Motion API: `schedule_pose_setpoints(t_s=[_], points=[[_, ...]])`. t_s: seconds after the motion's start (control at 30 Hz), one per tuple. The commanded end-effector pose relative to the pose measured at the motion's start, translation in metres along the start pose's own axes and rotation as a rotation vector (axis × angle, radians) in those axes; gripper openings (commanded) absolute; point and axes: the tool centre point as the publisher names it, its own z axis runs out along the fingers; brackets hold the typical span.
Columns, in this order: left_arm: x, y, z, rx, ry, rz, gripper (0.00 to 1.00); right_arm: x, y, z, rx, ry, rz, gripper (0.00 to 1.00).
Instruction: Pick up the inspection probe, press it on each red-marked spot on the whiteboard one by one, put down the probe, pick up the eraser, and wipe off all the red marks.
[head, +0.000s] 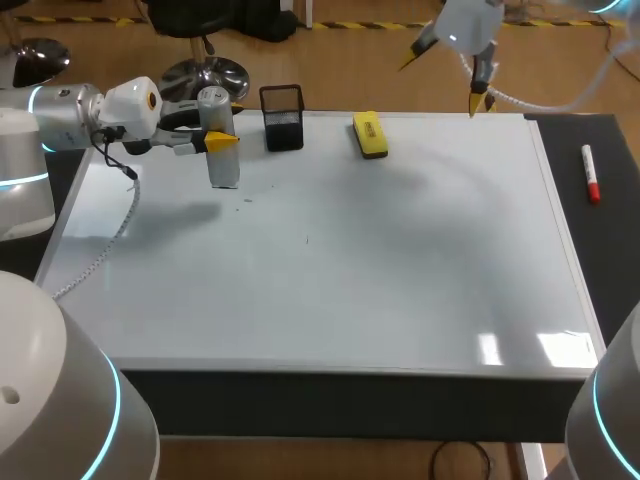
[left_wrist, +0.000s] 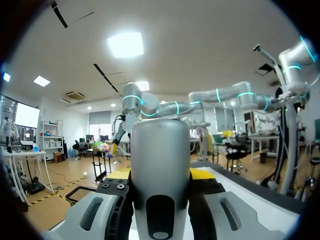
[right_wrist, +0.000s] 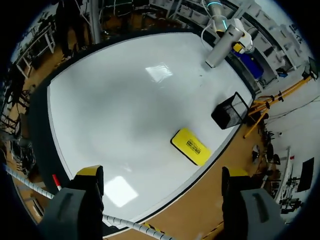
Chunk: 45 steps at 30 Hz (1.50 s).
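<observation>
Nearest the left wrist lens: inspection probe (left_wrist: 160, 165), a silver cylinder, clamped from both sides between the fingers of left pincer (head: 220, 138). From the head view, stands upright at about 10 o'clock of the whiteboard (head: 350, 290) – cannot tell whether its lower end touches the board. Close by at 11 o'clock, black mesh pen holder (head: 283, 118). Yellow eraser (head: 370, 135) flat by the board's far edge at 12 o'clock, untouched. Right pincer (head: 445, 80) raised above the 1 o'clock corner, fingers spread wide, holding nothing. Red-and-white marker (head: 591, 175) off the board at 2 o'clock, on the dark desk (head: 612, 260) strip. Few tiny specks on the board near the probe, colour too small to tell.
</observation>
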Motion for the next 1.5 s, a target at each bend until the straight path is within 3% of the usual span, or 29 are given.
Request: schedule_pose_setpoints(t_s=[0.03,0.57,0.9,1.07,1.13,1.5], points=[[0.000,-0.001,0.000,0.000,-0.001,0.002,0.00,0.005,0.000,-0.009,0.032,-0.014,0.034,1.00],[0.000,-0.001,0.000,0.000,-0.001,0.002,0.00,0.028,-0.017,-0.022,-0.097,-0.259,0.178,1.00],[0.000,-0.001,0.000,0.000,-0.001,0.002,0.00,0.032,-0.019,-0.027,-0.096,-0.322,0.168,1.00],[0.000,-0.001,0.000,0.000,-0.001,0.002,0.00,0.036,-0.015,-0.028,-0.082,-0.323,0.161,1.00],[0.000,-0.001,0.000,0.000,-0.001,0.002,0.00,0.035,-0.009,-0.031,-0.016,-0.290,0.099,1.00],[0.000,-0.001,0.000,0.000,-0.001,0.002,0.00,0.034,-0.006,-0.032,-0.021,-0.268,0.105,1.00]])
